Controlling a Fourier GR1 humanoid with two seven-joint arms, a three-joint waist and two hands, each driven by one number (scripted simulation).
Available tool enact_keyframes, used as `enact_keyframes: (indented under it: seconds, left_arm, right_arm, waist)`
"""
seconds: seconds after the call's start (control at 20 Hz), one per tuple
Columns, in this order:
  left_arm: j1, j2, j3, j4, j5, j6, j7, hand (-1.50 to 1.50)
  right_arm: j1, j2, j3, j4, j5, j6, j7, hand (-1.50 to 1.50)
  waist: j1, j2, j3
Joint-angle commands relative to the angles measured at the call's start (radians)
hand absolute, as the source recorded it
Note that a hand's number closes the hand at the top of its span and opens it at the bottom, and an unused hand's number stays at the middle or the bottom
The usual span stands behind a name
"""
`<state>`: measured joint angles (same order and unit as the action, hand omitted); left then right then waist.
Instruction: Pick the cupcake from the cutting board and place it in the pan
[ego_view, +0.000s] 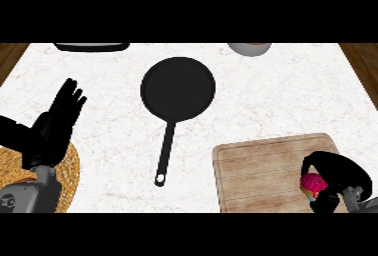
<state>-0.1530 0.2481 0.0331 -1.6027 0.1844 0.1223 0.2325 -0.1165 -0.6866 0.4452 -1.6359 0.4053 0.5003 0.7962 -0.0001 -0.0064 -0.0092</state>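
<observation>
Early stage: right hand curled around cupcake over cutting board at lower right, pan upper centre holds nothing, left hand open at left edge.

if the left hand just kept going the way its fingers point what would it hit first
Probably nothing nearby: the left hand points up and slightly right over bare counter, passing left of the pan; the dark dish at the far edge comes first.

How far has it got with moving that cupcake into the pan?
Done: the right hand has curled round the cupcake. In hand: the cupcake sits over the cutting board, near its right edge; whether it is lifted cannot be told. Left: carrying it to the pan, which holds nothing. The left hand rests open at the left.
</observation>
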Motion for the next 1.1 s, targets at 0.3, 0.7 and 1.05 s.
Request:
enact_keyframes:
  seconds: [0.3,0.7,1.05]
  left_arm:
    - [-0.049,-0.005,0.019,-0.013,-0.025,-0.001,0.067,0.0]
    - [-0.073,-0.047,-0.053,0.003,-0.024,-0.039,0.025,0.0]
    - [-0.084,-0.057,-0.084,0.028,-0.03,-0.061,0.021,0.0]
  right_arm:
    - [0.039,0.042,-0.102,-0.089,0.086,0.005,-0.044,1.5]
    - [-0.329,0.429,0.113,-0.082,0.331,-0.162,0.245,1.5]
    - [-0.644,0.597,0.194,0.054,0.641,-0.211,0.388,1.5]
  waist:
    - [-0.005,0.005,0.009]
    - [0.164,0.026,0.0]
    - [0.183,0.013,-0.007]
